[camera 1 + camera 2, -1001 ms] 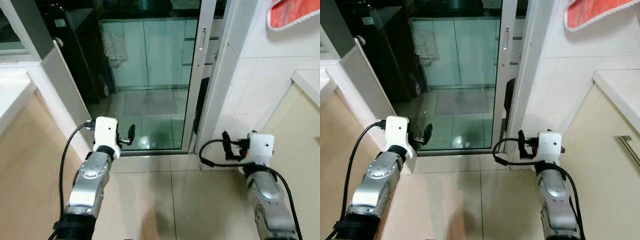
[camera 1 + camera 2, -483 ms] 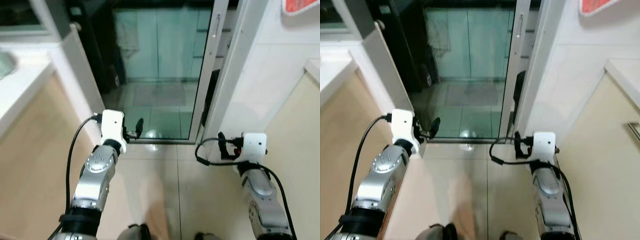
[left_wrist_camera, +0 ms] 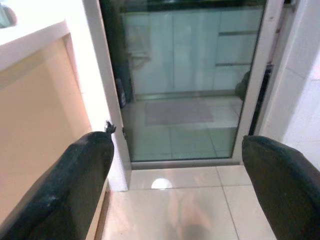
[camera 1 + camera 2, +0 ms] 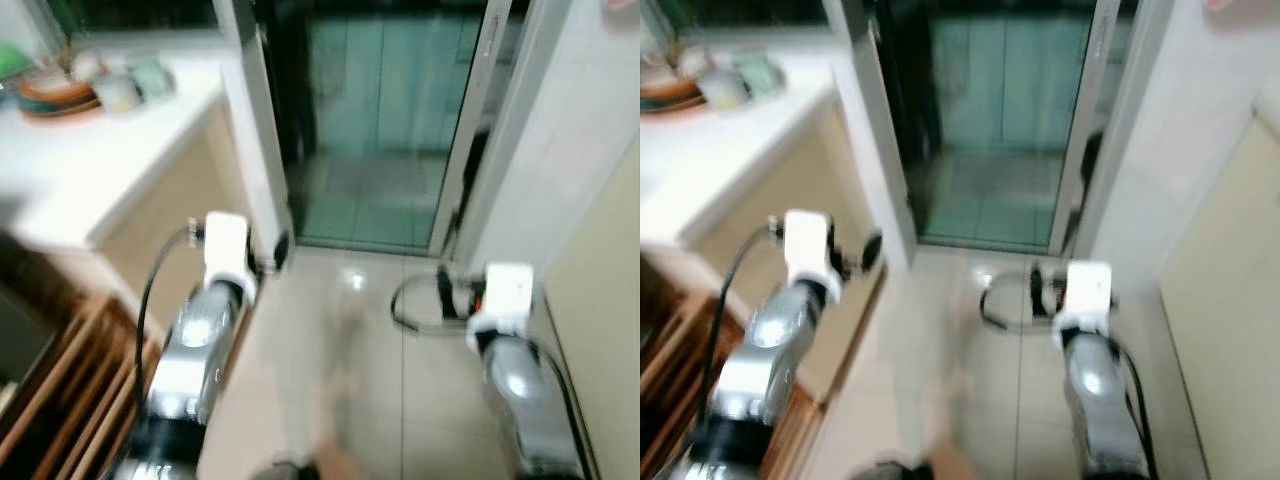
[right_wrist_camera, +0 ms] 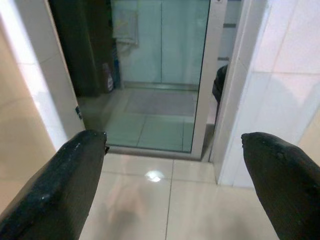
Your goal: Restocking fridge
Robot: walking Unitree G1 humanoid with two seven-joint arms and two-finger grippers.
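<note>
A: Pincers?
B: Left gripper point(image 3: 177, 150) spread wide, nothing between the fingers point(image 3: 75, 190). Right gripper point(image 5: 172, 145) likewise wide and bare. Both held low over the pale floor tiles point(image 5: 165, 205), at 11 and 1 o'clock.
A: Ahead?
B: At 12 o'clock, a glass sliding door point(image 3: 185, 85) in a metal frame point(image 3: 256, 85). Beyond the pane, a grey mat point(image 3: 177, 111) on greenish tiles, pale cupboard fronts, and a towel point(image 5: 125, 22) hanging against them.
A: In the way?
B: A white pillar point(image 3: 97, 85) just beside the left gripper, at 11 o'clock, closing the end of a beige cabinet point(image 3: 35, 130). At 2 o'clock a white tiled wall point(image 5: 292, 60), near the right gripper. Between wall and frame, a dark rounded thing point(image 5: 218, 85), too dim to name.
A: Off to the side?
B: At 10 o'clock a white countertop point(image 4: 110, 160) with blurred dishes point(image 4: 60, 88) near its far end. At 8 o'clock wooden slats point(image 4: 70, 390), blurred as well. A black cable point(image 4: 412, 305) looped beside the right wrist.
A: And the thing to restock?
B: Cannot tell where. Just a tall dark shape point(image 5: 82, 45) behind the pane at 11 o'clock, too dark to name.
</note>
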